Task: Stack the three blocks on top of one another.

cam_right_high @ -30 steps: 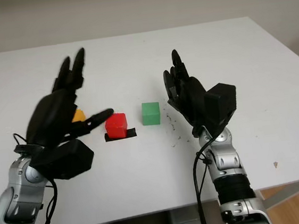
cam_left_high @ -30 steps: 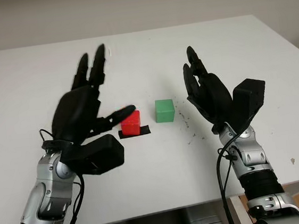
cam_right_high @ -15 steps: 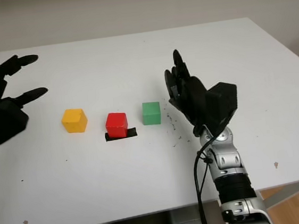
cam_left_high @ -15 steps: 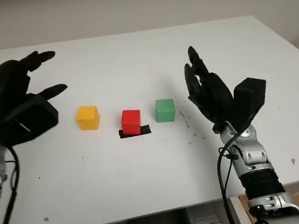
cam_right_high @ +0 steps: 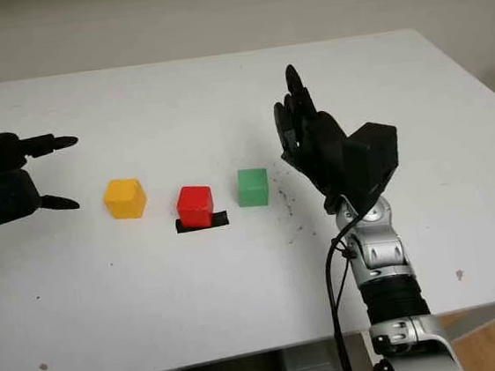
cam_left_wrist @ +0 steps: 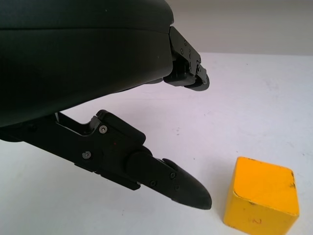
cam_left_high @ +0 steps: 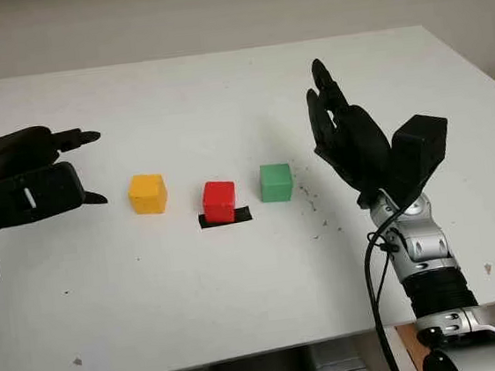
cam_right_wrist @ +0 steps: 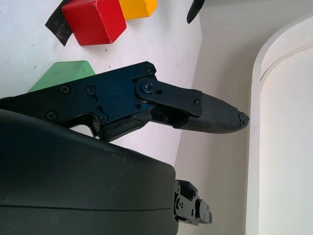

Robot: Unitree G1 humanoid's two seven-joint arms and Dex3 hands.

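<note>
Your left hand (cam_left_high: 25,178) is hovering open beside the yellow block (cam_left_high: 146,193), your right hand (cam_left_high: 354,143) open beside the green block (cam_left_high: 276,182); red block (cam_left_high: 219,200) is sitting between.

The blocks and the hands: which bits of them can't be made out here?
- Green block: in the right wrist view the right hand covers most of it.
- Black patch: the red block stands on part of it in the eye views.
- Left hand: its arm is cut off by the picture edge.
- Yellow block: a faint mark on its face is too small to read in the left wrist view.
</note>
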